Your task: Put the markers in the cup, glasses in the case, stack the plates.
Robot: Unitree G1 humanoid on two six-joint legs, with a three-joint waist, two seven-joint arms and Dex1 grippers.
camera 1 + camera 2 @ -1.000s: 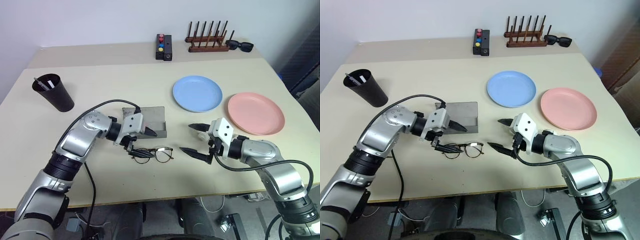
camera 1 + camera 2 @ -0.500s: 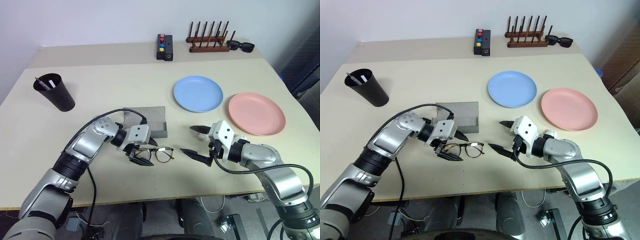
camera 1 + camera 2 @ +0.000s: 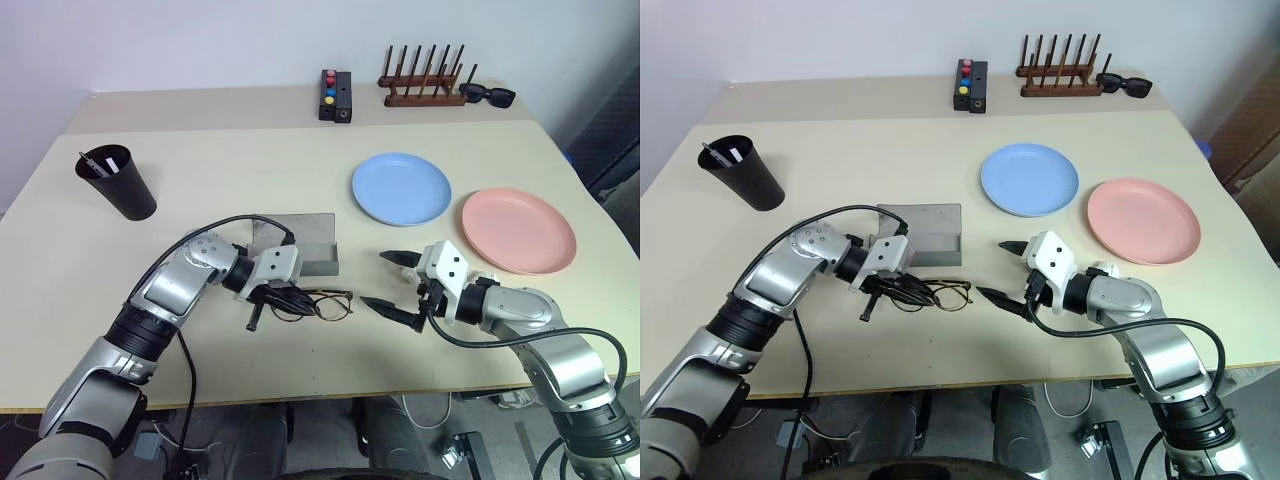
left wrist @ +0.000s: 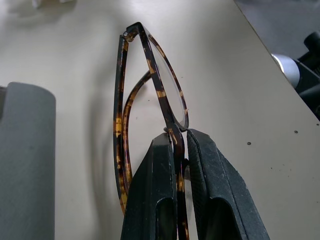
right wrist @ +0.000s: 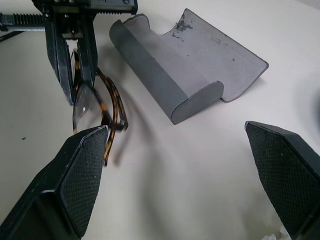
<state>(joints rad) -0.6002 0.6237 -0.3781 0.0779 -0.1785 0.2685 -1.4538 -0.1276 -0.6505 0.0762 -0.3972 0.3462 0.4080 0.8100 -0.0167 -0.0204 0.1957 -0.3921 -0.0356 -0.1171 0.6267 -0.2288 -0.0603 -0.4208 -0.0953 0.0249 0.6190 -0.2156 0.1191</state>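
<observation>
The glasses (image 3: 328,304) lie on the table just in front of the open grey case (image 3: 300,246). My left gripper (image 4: 181,137) is shut on the glasses' rim at one lens; the head view shows it (image 3: 292,297) low over the table. To the right of the glasses, my right gripper (image 3: 396,283) stands open and holds nothing. Its wrist view shows the glasses (image 5: 100,102) and the case (image 5: 190,70). The black cup (image 3: 120,186) stands at the far left with the markers (image 3: 97,162) inside. The light blue plate (image 3: 400,188) and the pink plate (image 3: 518,230) lie side by side.
Along the back edge are a black box with coloured buttons (image 3: 335,95), a wooden rack (image 3: 425,85) and black sunglasses (image 3: 490,96). The table's front edge runs close below both grippers.
My left gripper sank onto the glasses and closed on their rim. The right gripper kept still. The camera shifted a little.
</observation>
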